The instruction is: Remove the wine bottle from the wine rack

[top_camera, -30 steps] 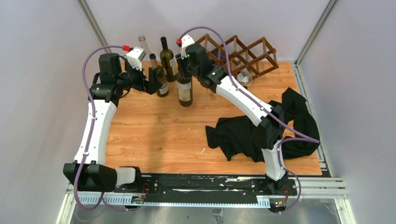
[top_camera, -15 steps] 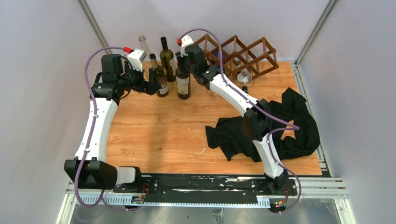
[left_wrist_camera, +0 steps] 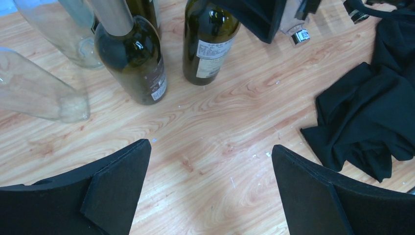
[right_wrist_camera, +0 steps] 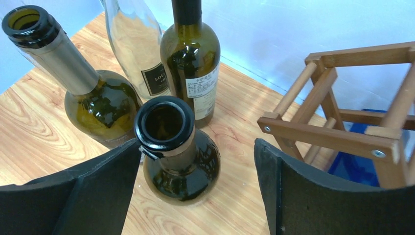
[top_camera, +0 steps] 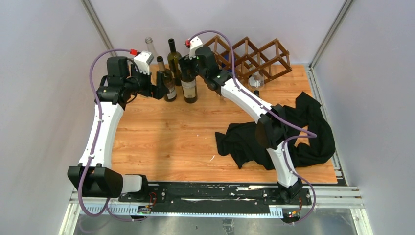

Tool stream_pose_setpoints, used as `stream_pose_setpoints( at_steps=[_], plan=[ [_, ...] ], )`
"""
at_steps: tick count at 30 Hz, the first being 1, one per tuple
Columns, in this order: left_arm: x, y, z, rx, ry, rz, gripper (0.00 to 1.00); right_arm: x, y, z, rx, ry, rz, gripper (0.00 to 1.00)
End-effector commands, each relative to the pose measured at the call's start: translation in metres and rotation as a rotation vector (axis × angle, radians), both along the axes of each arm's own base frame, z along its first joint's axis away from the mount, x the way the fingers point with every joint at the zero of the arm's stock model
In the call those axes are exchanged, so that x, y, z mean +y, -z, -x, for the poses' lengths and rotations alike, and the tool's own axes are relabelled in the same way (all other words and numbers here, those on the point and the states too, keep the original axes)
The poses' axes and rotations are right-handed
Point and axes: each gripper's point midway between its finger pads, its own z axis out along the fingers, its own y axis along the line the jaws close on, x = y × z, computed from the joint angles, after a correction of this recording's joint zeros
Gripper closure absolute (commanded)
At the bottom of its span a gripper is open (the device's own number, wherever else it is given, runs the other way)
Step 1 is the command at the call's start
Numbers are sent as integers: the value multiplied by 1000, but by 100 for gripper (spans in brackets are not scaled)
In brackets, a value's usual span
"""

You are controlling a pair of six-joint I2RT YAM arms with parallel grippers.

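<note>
Wine bottle now farther back, beside other bottles (right end effector wide around neck).

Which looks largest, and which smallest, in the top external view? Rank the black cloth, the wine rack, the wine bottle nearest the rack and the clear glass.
1. black cloth
2. wine rack
3. wine bottle nearest the rack
4. clear glass
No two look alike in size here.
</note>
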Motion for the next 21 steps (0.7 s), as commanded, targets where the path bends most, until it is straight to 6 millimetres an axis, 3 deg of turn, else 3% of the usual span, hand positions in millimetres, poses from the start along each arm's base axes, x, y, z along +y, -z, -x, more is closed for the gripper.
stream_pose_setpoints(
  at_steps=[1, 7, 11, 17, 21],
  plan=[
    [1, 1, -3, -17, 6, -6, 0, -20, -51, 21, -51, 34, -11, 11],
    [1, 3, -4, -9, 8, -2, 0, -55, -77, 49, -49, 66, -32, 8],
    [1, 4, -2, -11, 24, -15, 0, -91, -74, 67, 41, 123, -61, 7],
    [1, 7, -2, 7, 46, -36, 0, -161, -6, 66, 237, 361, -22, 6],
    [-2, 8, -3, 19, 53, -17, 0, -179, 46, 59, 386, 404, -63, 5]
  ],
)
